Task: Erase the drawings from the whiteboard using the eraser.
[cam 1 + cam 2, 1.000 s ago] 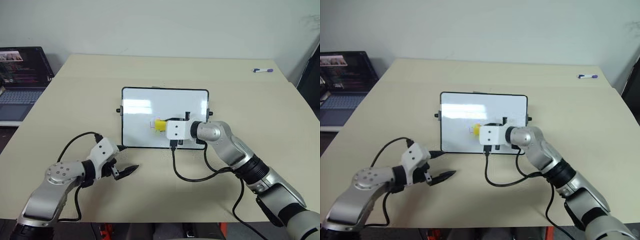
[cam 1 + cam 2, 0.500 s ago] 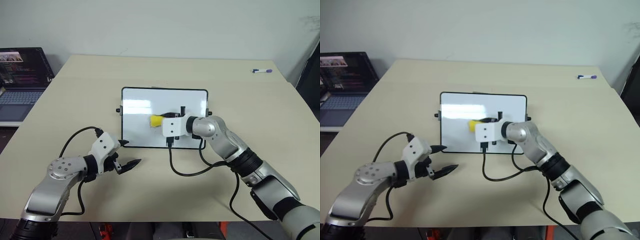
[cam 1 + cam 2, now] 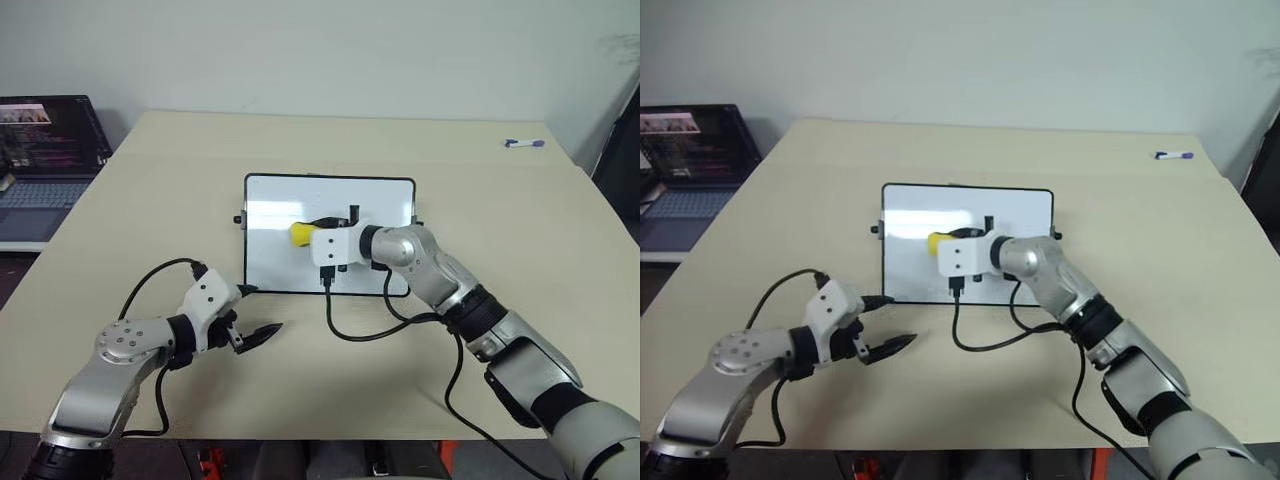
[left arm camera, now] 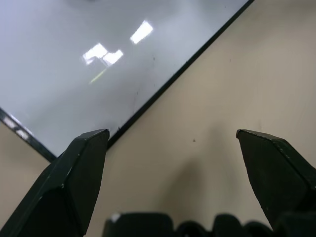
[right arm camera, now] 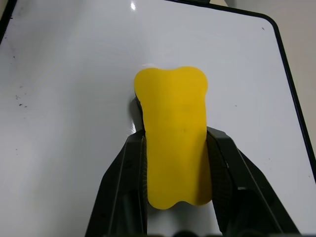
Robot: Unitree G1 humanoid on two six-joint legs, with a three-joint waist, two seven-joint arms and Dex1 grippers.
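Your right gripper (image 5: 175,170) clamps the eraser (image 5: 174,133) on the whiteboard (image 3: 385,205)
Your left gripper (image 3: 255,312) gapes beside its near-left corner

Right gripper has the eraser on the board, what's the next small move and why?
Probably lift the eraser off the board and carry it away to the right. The right gripper is shut on it, pad against the whiteboard. The surface around it looks clean, but for faint dark specks. The left gripper hangs open beside the near left corner, clear of the path.
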